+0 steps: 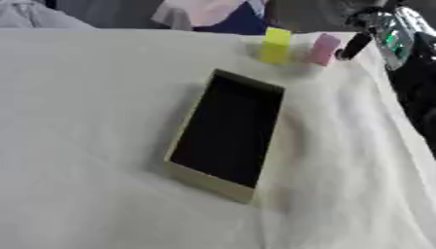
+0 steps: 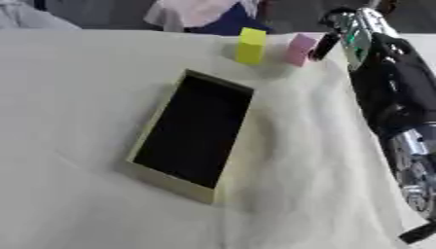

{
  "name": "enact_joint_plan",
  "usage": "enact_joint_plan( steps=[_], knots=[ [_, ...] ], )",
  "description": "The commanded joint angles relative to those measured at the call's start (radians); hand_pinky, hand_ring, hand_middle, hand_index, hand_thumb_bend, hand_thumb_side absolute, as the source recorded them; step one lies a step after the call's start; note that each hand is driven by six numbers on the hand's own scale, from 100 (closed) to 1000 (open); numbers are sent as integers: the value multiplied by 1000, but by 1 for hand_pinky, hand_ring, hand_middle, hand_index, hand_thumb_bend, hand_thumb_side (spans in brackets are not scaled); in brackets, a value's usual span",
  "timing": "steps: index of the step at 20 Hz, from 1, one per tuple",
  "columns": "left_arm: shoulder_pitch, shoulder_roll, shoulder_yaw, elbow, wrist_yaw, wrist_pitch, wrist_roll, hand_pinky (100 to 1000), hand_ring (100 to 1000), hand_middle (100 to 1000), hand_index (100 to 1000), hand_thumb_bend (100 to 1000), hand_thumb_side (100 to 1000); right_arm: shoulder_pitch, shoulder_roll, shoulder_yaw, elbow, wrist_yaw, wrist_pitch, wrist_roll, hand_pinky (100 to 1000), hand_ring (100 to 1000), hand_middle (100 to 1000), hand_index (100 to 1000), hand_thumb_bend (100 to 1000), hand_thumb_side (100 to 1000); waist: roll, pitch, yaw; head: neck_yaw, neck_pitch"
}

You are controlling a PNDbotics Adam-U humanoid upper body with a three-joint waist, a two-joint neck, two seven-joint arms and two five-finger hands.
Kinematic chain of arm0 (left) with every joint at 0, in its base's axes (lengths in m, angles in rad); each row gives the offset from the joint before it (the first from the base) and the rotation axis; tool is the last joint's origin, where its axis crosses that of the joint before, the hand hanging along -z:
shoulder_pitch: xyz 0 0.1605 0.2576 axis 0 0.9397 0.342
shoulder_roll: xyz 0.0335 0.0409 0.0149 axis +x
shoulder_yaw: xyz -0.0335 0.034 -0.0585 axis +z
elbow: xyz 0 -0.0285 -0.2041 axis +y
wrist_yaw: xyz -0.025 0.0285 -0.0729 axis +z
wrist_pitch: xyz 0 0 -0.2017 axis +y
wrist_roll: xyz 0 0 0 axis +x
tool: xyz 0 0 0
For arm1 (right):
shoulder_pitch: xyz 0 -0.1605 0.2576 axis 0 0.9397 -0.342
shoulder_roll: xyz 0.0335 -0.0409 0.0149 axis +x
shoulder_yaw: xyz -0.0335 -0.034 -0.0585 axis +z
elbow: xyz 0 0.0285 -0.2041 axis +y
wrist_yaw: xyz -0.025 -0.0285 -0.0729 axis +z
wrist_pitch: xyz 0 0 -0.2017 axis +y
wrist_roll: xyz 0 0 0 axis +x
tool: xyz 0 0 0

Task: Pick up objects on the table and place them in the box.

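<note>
My right hand (image 2: 328, 44) is reaching beside the pink block (image 2: 299, 48).
It is holding nothing; I cannot tell its finger spread. The yellow block (image 2: 250, 45) is standing beyond the box (image 2: 183, 187).

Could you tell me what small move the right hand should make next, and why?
Probably ease the right hand a little further left to close on the pink block. A finger sits just right of that block, which stands beside the yellow block beyond the box, and the box looks empty.
</note>
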Motion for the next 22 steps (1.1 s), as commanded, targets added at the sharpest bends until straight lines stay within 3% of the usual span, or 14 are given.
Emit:
enact_joint_plan(
  steps=[1,3,13,22],
  knots=[
    [-9,19,3,-20,4,0,-3,688,741,748,856,340,730,-29,-11,-12,-26,10,5,14,940,985,982,1000,229,121,3,-14,1,-3,-6],
    [-9,19,4,-20,4,0,-4,688,740,748,856,340,730,-30,-5,-18,-26,6,10,20,940,987,983,1000,204,175,4,-13,2,-3,-6],
    [-9,14,3,-20,5,1,-5,687,740,748,855,337,732,-40,19,-20,-24,12,29,27,937,985,980,1000,191,217,4,-6,2,-7,-9],
    [-10,9,3,-20,5,2,-4,685,739,748,853,332,737,-48,44,-33,5,125,131,-14,941,991,976,1000,287,197,7,5,7,-14,-17]
  ],
)
